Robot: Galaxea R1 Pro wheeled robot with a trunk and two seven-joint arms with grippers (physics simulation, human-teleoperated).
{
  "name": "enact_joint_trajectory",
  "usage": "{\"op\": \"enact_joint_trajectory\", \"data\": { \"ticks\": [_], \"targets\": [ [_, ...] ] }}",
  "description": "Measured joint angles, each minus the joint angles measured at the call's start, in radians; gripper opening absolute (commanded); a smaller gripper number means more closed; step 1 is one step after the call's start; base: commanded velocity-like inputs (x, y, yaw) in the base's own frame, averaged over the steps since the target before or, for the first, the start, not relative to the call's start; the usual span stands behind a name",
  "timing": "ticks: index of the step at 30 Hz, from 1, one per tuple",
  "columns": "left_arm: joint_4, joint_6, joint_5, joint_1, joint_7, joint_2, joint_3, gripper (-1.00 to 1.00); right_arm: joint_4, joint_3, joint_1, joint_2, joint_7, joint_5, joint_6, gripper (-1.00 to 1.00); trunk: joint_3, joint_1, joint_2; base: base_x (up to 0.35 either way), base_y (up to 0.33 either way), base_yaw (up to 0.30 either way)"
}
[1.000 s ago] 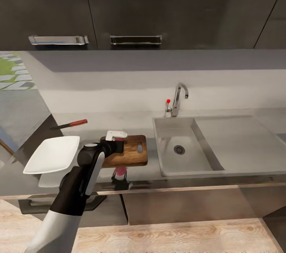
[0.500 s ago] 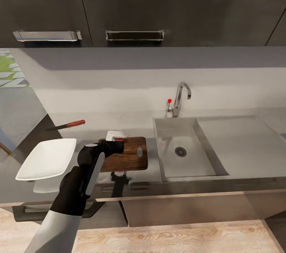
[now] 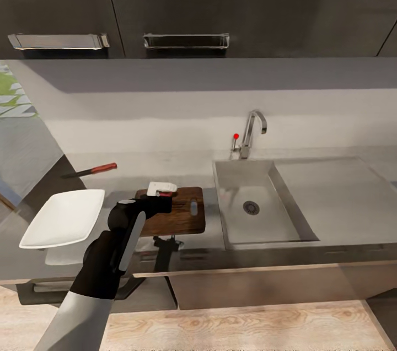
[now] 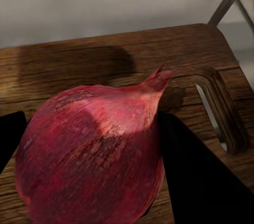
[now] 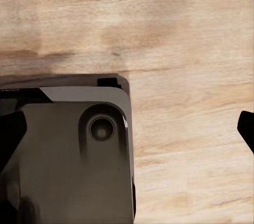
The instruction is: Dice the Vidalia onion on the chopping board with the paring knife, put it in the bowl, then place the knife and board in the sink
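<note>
Left gripper (image 4: 106, 182) fingers grip the onion (image 4: 95, 150) above the chopping board (image 3: 179, 213); released high, it could roll toward three o'clock.

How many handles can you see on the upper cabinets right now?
2: one cabinet handle above the bowl, another cabinet handle above the chopping board. More may lie outside the frame.
</note>
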Motion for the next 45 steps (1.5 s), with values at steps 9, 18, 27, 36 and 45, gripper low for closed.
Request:
{"op": "enact_joint_trajectory", "data": {
  "ticks": [9,18,27,36,45],
  "targets": [
    [0.0,0.0,0.0,0.0,0.0,0.0,0.0,-1.0,-0.001,0.0,0.0,0.0,0.0,0.0,0.0,1.0,-0.015,0.0,0.0,0.089,0.0,0.0],
    [-0.001,0.0,0.0,0.0,0.0,0.0,0.0,-1.0,0.001,0.0,0.0,0.0,0.0,0.0,0.0,1.0,-0.029,0.0,0.0,-0.006,0.0,0.0],
    [-0.004,0.0,-0.001,0.0,0.0,0.0,0.0,-1.0,0.001,0.0,0.0,0.001,0.0,0.0,0.0,1.0,-0.038,0.0,0.0,-0.021,0.0,0.0],
    [-0.007,0.0,-0.001,0.001,0.0,0.0,0.001,-1.0,0.001,0.0,0.0,0.001,0.0,0.0,0.0,1.0,-0.033,0.0,0.0,0.0,0.0,0.0],
    [-0.009,0.0,-0.001,0.001,0.0,0.0,0.001,-1.0,0.0,0.0,0.0,0.001,0.0,0.0,0.0,1.0,-0.026,0.0,0.0,-0.012,0.0,0.0]
  ]
}}
